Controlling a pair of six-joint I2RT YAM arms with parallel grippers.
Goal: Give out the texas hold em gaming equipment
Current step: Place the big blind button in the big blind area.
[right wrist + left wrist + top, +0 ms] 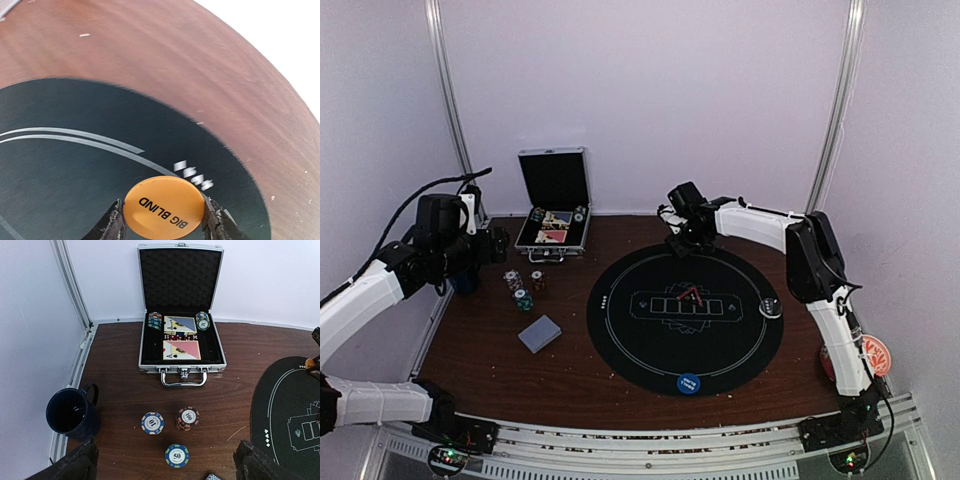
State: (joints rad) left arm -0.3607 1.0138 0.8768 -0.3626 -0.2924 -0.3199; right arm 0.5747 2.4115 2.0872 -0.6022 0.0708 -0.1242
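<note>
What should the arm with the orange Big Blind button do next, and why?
Probably lower it flat onto the black mat, then open. The right pincer grips the orange button by its edges just inside the mat's far rim, and a blue button already lies at the near rim.

Right gripper [681, 244] is hanging at far edge of black mat [630, 348]; blue disc [689, 383] is lying on its near edge.

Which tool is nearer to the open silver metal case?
Left. The left tool hangs open just left of the case. The right tool is farther off to its right, gripping an orange round disc above the black round mat's far edge.
</note>
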